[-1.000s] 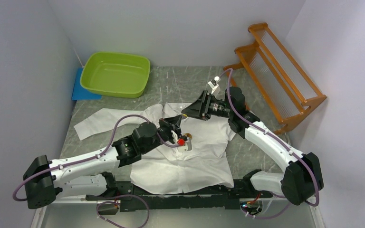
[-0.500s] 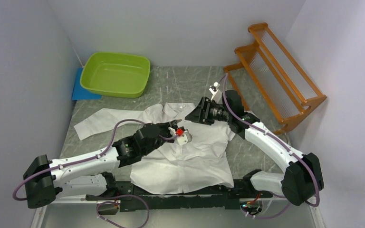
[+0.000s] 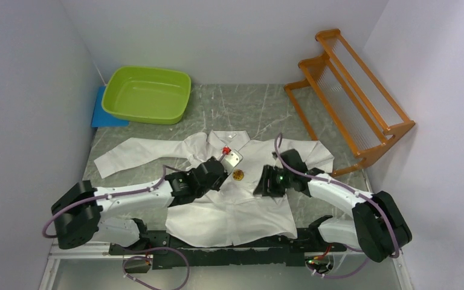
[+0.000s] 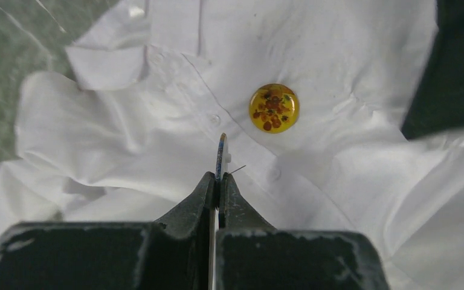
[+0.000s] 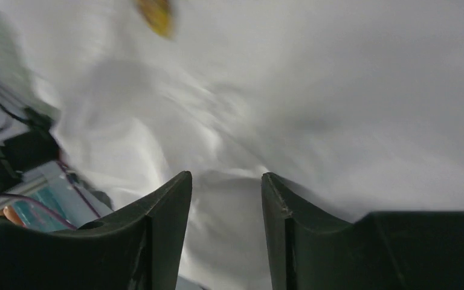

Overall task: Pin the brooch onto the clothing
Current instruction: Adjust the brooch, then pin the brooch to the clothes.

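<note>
The white shirt (image 3: 241, 205) lies flat on the table, collar to the far side. A round yellow brooch with red-brown flowers (image 3: 238, 175) sits on its chest next to the button placket; it also shows in the left wrist view (image 4: 273, 107) and at the top edge of the right wrist view (image 5: 157, 15). My left gripper (image 3: 222, 163) (image 4: 219, 178) is shut on a small thin piece with a pin on its back, seen edge-on in the left wrist view (image 4: 221, 154). My right gripper (image 3: 258, 183) (image 5: 225, 178) is open and empty, low over the shirt just right of the brooch.
A green basin (image 3: 147, 93) stands at the back left on a blue mat (image 3: 104, 116). An orange wooden rack (image 3: 350, 90) stands along the right wall. The shirt's left sleeve (image 3: 127, 156) stretches out to the left.
The brooch now lies uncovered on the shirt's chest. My left gripper came down toward the shirt with the thin piece. My right arm swung down from the collar to the shirt beside the brooch.
</note>
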{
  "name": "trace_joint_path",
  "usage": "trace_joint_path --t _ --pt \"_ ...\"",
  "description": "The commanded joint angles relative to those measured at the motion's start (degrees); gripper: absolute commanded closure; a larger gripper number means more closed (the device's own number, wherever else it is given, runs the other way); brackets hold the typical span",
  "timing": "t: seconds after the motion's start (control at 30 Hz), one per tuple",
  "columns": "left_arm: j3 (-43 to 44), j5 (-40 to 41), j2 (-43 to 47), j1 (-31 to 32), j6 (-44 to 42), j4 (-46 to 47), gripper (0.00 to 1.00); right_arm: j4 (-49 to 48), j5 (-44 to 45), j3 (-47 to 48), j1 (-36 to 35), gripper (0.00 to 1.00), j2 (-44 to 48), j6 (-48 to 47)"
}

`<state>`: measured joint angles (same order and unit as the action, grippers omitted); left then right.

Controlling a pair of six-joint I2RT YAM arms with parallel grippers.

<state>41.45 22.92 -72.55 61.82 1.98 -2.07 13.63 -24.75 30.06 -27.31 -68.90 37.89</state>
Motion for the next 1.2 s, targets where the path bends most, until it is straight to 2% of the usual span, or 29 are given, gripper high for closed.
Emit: trace_joint_path --t 0.0,0.1,0.33,0.6,0.7,0.9,1.17 --pt "2.5 -1.6 -4.2 0.6 11.4 1.6 0.97 -3.7 -0.6 -6.7 -0.1 0.51 0.6 1.9" --pt "2.3 -2.2 -7.6 0.6 13.8 5.1 0.97 -3.8 0.5 -7.4 -0.1 0.51 0.2 0.9" --pt "2.1 -5.1 -11.7 1.2 14.7 6.5 0.97 -0.4 4.3 -0.9 -0.1 0.50 2.2 -2.7" --pt "4.7 2.1 -11.6 1.3 12.0 2.2 0.97 1.3 8.7 4.0 0.9 0.48 4.0 -3.6" --pt "8.8 4.4 -14.6 1.2 8.9 -0.9 0.97 -0.2 6.1 2.8 4.0 0.48 4.8 -2.7" --pt "19.0 10.3 -24.8 1.1 5.7 -7.8 0.97 -3.0 -3.3 -1.0 14.4 0.48 6.8 -1.5" --pt "27.2 17.5 -34.9 0.9 0.7 -9.7 0.97 -0.1 -4.5 -1.8 18.8 0.48 9.7 -3.7"
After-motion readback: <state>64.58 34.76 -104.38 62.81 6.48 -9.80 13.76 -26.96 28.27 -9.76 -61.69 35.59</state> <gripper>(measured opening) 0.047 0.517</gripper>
